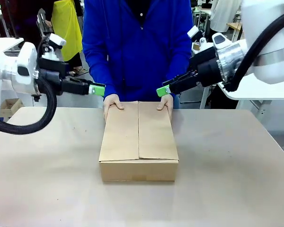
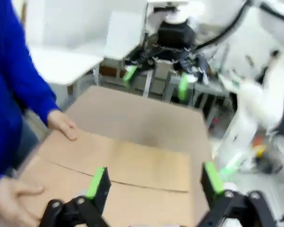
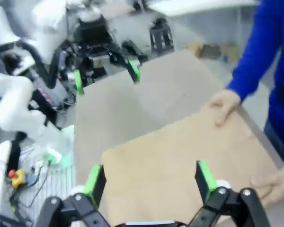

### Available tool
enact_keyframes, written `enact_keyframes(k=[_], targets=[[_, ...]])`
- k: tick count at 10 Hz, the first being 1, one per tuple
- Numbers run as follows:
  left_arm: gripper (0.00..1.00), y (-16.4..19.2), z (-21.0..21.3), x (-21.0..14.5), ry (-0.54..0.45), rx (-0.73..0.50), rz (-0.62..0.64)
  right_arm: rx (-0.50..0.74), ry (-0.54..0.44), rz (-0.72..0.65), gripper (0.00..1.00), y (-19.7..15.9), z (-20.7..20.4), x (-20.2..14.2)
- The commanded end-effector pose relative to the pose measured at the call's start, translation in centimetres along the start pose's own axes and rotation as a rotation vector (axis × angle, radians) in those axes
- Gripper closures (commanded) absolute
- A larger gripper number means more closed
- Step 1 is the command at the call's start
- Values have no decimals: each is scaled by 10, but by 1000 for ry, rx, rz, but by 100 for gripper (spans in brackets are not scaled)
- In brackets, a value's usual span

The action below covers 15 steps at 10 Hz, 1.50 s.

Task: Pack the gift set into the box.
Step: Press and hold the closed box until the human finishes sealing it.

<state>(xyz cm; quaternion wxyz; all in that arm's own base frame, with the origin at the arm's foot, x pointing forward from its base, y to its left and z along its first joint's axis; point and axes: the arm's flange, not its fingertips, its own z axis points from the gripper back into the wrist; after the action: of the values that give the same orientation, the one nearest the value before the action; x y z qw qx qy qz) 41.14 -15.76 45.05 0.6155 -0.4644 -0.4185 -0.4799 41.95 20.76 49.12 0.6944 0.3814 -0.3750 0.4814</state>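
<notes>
Your two arms are white: the left arm (image 1: 12, 71) trails a thick black cable (image 1: 50, 106), and the right arm (image 1: 267, 71) has a silver ring (image 1: 227, 56) and a black hose (image 1: 260, 40). The left gripper (image 1: 98, 90) and right gripper (image 1: 162, 91) are black with green pads (image 2: 95, 182). The person's zipped top (image 1: 109, 38) is blue and long-sleeved.

Front cam faces person (image 1: 137, 38) across table (image 1: 47, 165); 2 wrist cams opposed — share box (image 2: 132, 165).
</notes>
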Motion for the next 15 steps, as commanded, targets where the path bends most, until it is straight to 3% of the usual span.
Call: enact_keyframes(k=[1,2,4,6,10,15], targets=[[0,31,-15,-44,-40,15,-276,138,-250,351,0,-37,-40,-46],[0,42,-20,-57,-59,18,-300,135,-207,340,0,-47,-57,-58],[0,56,-34,-74,-93,3,-225,187,-100,248,0,-73,-96,-97],[0,67,-48,-88,-80,-5,-154,157,-77,209,0,-85,-109,-122],[0,80,-62,-113,-10,-77,-79,172,-125,143,0,-93,-99,-140],[0,92,-73,-128,110,-8,-58,212,-129,58,0,-93,-82,-160]])
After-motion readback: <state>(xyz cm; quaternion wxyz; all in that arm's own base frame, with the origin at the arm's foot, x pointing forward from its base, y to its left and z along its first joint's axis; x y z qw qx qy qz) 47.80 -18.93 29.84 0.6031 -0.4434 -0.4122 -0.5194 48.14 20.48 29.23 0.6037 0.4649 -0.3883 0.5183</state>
